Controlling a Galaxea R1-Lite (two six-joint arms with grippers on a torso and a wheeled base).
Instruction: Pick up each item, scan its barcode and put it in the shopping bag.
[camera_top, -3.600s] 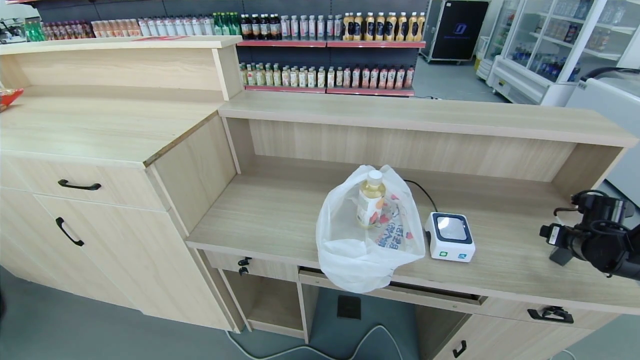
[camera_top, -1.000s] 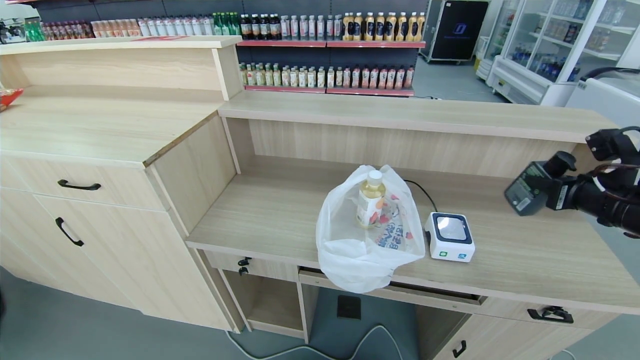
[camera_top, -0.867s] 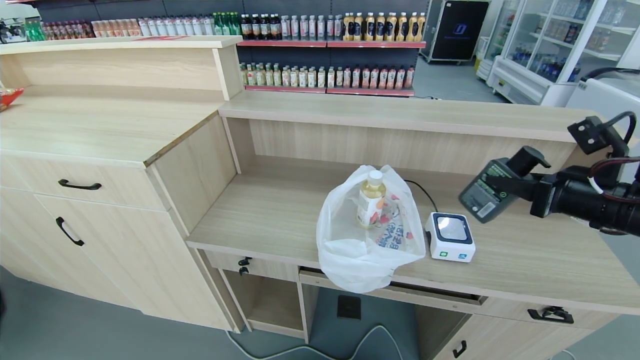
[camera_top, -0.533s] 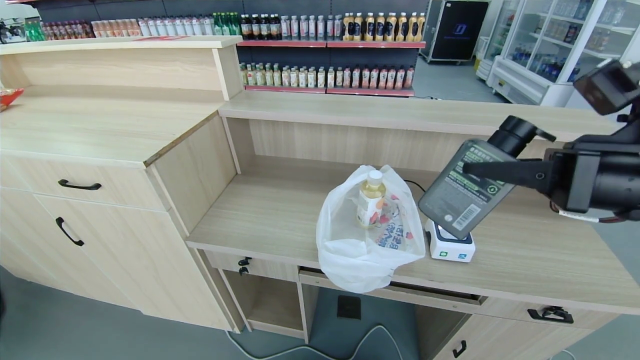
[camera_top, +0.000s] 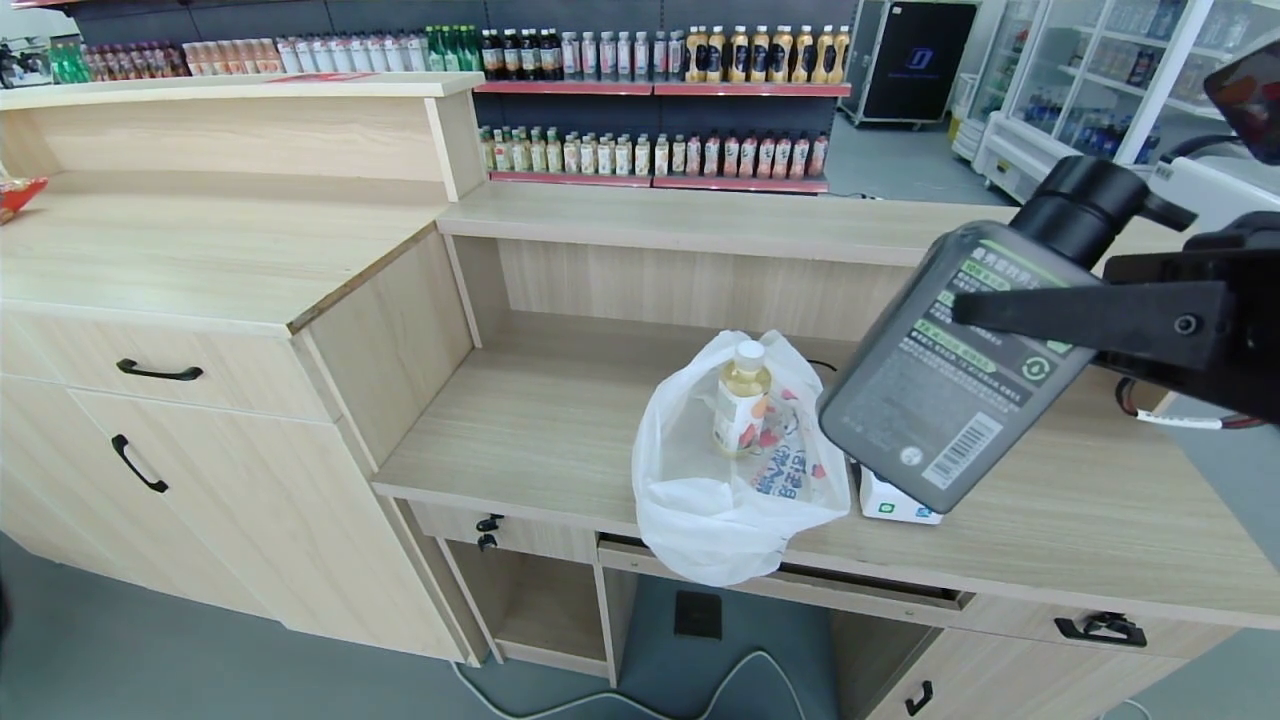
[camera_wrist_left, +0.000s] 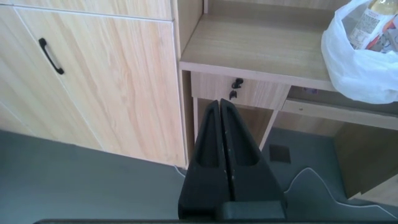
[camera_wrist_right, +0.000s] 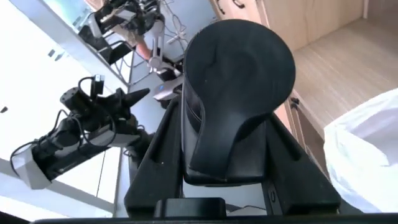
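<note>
— Bottle first: where is it?
— The grey pump bottle (camera_top: 930, 400) hangs above the table (camera_top: 1080, 520), clamped between the fingers of the right gripper (camera_top: 1000, 318), just over the scanner (camera_top: 898, 508). Its long axis is tilted: pump up toward the arm, base down beside the shopping bag (camera_top: 700, 500).
— And the barcode (camera_top: 962, 452)?
— It faces upward, away from the scanner, so I think the wrist must roll. The left gripper (camera_wrist_left: 219, 106), fingers together, hangs low near the cabinet (camera_wrist_left: 106, 81), well apart.
</note>
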